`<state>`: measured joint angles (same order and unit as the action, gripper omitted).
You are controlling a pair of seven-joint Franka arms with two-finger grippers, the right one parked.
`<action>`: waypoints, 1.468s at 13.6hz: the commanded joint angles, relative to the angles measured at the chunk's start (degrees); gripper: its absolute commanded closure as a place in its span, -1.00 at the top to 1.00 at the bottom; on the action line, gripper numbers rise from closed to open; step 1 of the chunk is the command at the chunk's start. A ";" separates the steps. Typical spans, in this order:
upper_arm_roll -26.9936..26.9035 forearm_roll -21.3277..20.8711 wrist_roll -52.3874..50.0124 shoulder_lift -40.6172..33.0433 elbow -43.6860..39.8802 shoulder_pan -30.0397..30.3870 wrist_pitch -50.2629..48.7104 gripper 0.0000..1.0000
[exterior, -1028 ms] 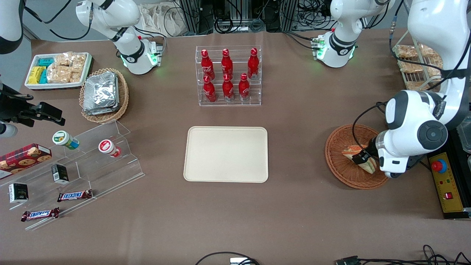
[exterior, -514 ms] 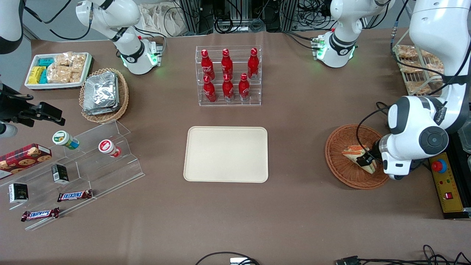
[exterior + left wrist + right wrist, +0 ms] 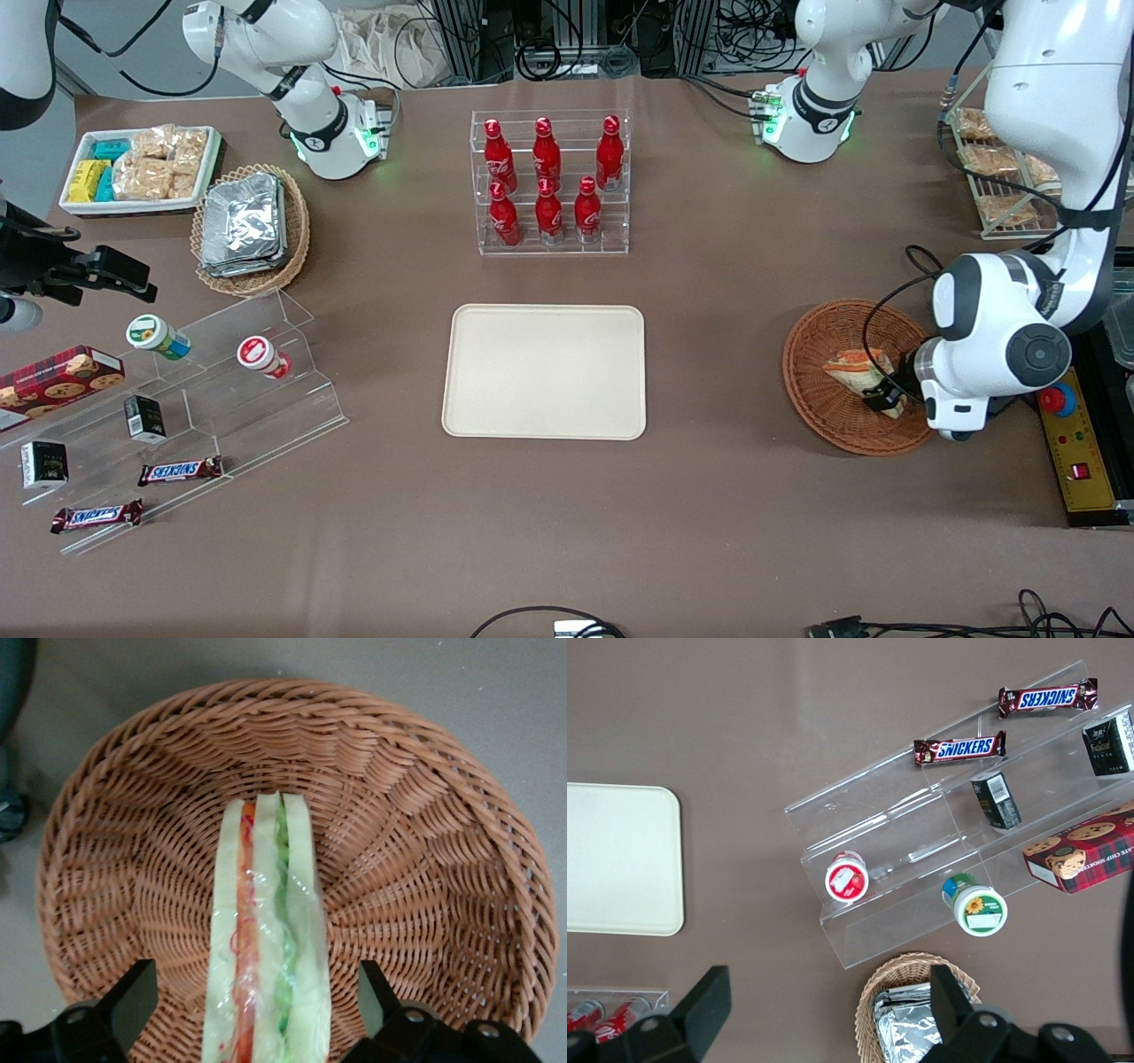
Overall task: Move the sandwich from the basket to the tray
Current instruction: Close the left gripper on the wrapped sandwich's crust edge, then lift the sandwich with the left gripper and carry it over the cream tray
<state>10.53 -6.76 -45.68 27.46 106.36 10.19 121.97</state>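
- The gripper [image 3: 257,1014] is coming down over the basket [image 3: 819,341], open, its fingers still above the sandwich [image 3: 266,966].
- The sandwich stands on edge on the wicker, its orange-red and green layers facing up at the wrist camera.
- The left arm's wrist [image 3: 952,399] points down over the basket edge nearest the working arm's end of the counter [image 3: 709,496], elbow folded above it.
- The tray [image 3: 545,372] lies well apart, toward the counter's middle, nothing on it.
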 commanded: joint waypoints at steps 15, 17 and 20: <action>3.26 -0.63 2.51 -3.37 -7.02 -0.52 -11.72 -1.00; 6.86 -0.54 4.37 -3.21 -14.04 -0.61 -21.02 -1.00; 14.50 -0.54 4.11 -4.69 -23.01 -0.61 -32.73 -1.00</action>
<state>21.29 -6.74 -42.17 23.37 89.22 9.74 95.59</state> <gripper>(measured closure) 0.815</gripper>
